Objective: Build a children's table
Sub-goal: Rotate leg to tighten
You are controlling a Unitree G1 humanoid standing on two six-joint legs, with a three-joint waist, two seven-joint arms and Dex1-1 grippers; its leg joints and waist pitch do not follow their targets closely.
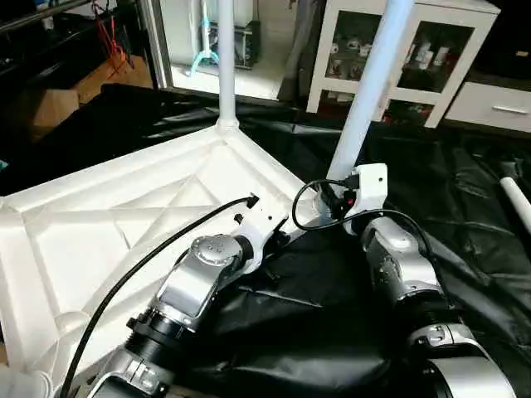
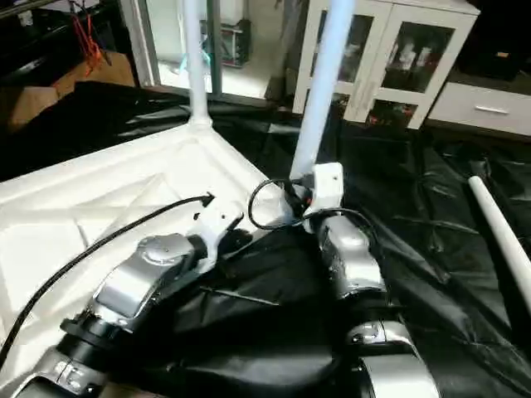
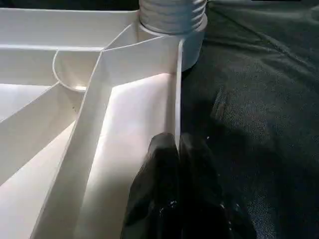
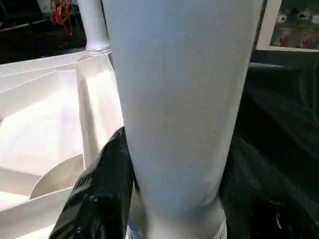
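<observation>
Tabletop [image 1: 124,224], white moulded plastic, lies upside down on a black crinkled sheet [image 1: 465,207], ribbed underside up: raised diagonal ribs, a rim wall, round corner sockets. Its long axis runs from near left to far right.

Two white tubular legs stand in the sockets. Far leg [image 1: 226,58] is upright at the far corner. Right leg [image 1: 369,91] is at the right corner, smooth and tapered, tilting to the right as it rises, long axis near vertical. A third leg [image 2: 498,232] lies flat on the sheet, well apart at far right, pointing near-to-far.

Right gripper [image 4: 169,199]: glossy black fingers [image 4: 99,194] sit on either side of the right leg's base, around it; one finger is against the tube, so clamped on it.

Left gripper [image 3: 177,164]: black fingers [image 3: 159,169] pressed together at the tabletop's thin rim wall, just near of the ridged socket collar [image 3: 172,17]; the rim edge meets the fingertips.

Both silver forearms reach in from near. White cabinet [image 1: 415,58] with glass doors stands at the far side.
</observation>
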